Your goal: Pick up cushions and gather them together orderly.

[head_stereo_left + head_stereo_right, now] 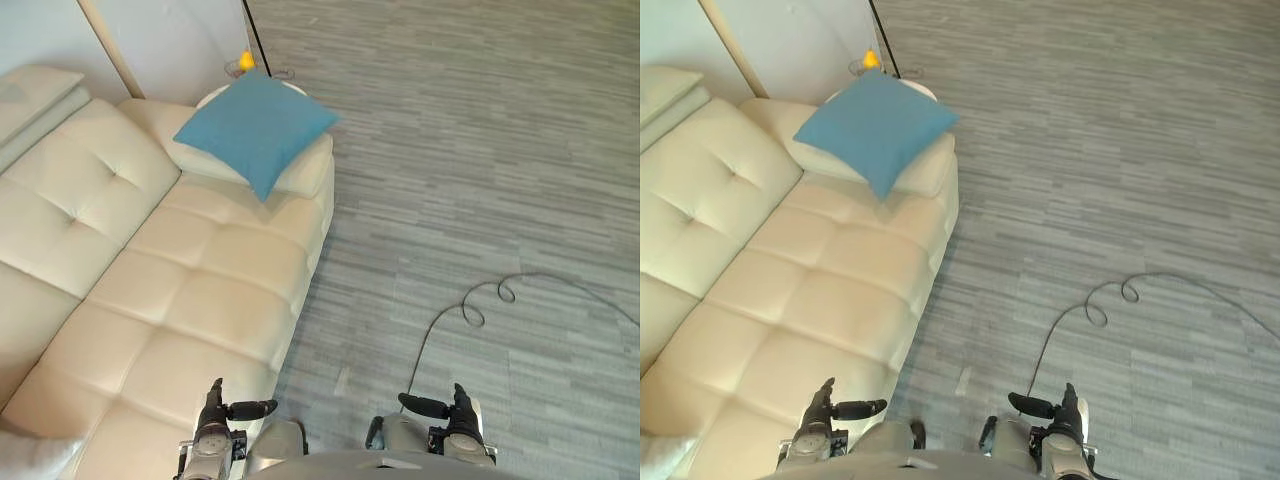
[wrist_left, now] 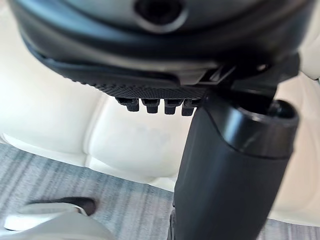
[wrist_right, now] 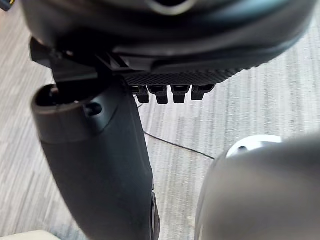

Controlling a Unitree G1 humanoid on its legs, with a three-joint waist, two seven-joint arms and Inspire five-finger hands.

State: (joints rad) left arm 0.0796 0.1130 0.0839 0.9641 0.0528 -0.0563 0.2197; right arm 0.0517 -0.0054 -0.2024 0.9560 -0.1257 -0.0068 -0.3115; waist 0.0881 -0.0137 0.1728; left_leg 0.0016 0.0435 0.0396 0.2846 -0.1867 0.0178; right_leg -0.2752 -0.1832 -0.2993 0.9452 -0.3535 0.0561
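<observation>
At the bottom edge of the head views, nearest the viewer, two dark robot hands are raised side by side, well apart from each other. The left robot hand [image 1: 215, 408] is at lower left, above the front edge of the sofa seat. Its fingers [image 2: 157, 106] are straight, its thumb [image 2: 230, 175] juts out sideways, and it holds nothing. The right robot hand [image 1: 458, 405] is at lower right above the floor. It is likewise spread, fingers straight and thumb pointing inward, and it is empty. In the lower left corner a pale, soft shape [image 1: 30, 455] lies on the seat; what it is cannot be told. A long cream leather sofa with buttoned, quilted seat squares [image 1: 200, 300] runs from there up the left half of the frame, its back cushions along the left edge. A grey wood-plank floor [image 1: 480, 150] covers the whole right half. At the far end of the sofa, in the upper middle-left, a square teal-blue fabric cushion [image 1: 258, 125] lies turned like a diamond, one corner pointing down toward the seat. It rests on the sofa's padded cream end piece [image 1: 305, 172], well apart from both robot hands. Just behind the cushion, by the top edge, a small yellow object [image 1: 246, 60] sits in what looks like a wire basket on a round white table. A white wall panel [image 1: 170, 40] rises beside it in the upper left.
</observation>
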